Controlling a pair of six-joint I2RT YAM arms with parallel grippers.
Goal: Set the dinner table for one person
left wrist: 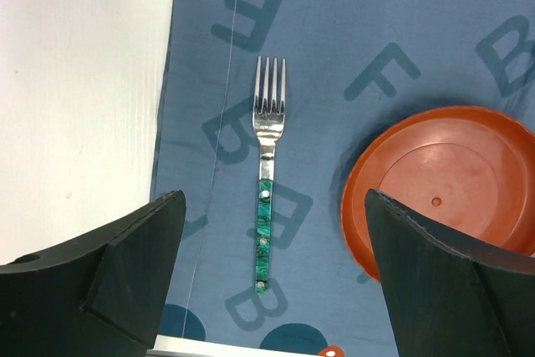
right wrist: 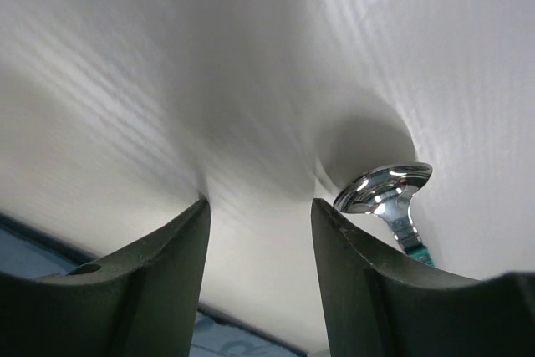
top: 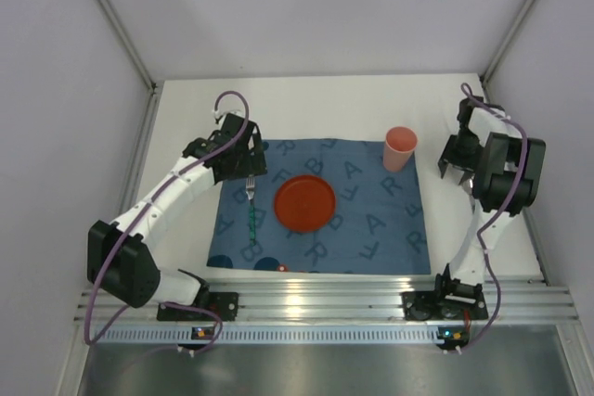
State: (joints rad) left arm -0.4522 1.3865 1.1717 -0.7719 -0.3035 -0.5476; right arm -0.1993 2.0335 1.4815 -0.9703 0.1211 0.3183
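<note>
Cutlery step, I judge. Left tool [top: 247,172] wide open, empty, above fork [left wrist: 269,123] on blue mat [top: 380,229] beside red plate [top: 304,203]. Right tool [right wrist: 261,203] half open, nothing between jaws that I see; spoon [right wrist: 384,186] just outside it on white worktop [top: 371,99] under mat. Next I must centre jaws over spoon handle

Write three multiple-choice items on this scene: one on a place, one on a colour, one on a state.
1. Where does the fork lie? A) on the mat, left of the plate B) across the plate C) under the mat
2. What colour is the cup? A) green B) pink C) black
3. How is the left claw? A) shut on the fork B) shut on the plate C) open, empty

Answers: 1 A, it rests on the mat beside the plate; 2 B, its wall is pink; 3 C, its jaws stand wide, nothing gripped.
</note>
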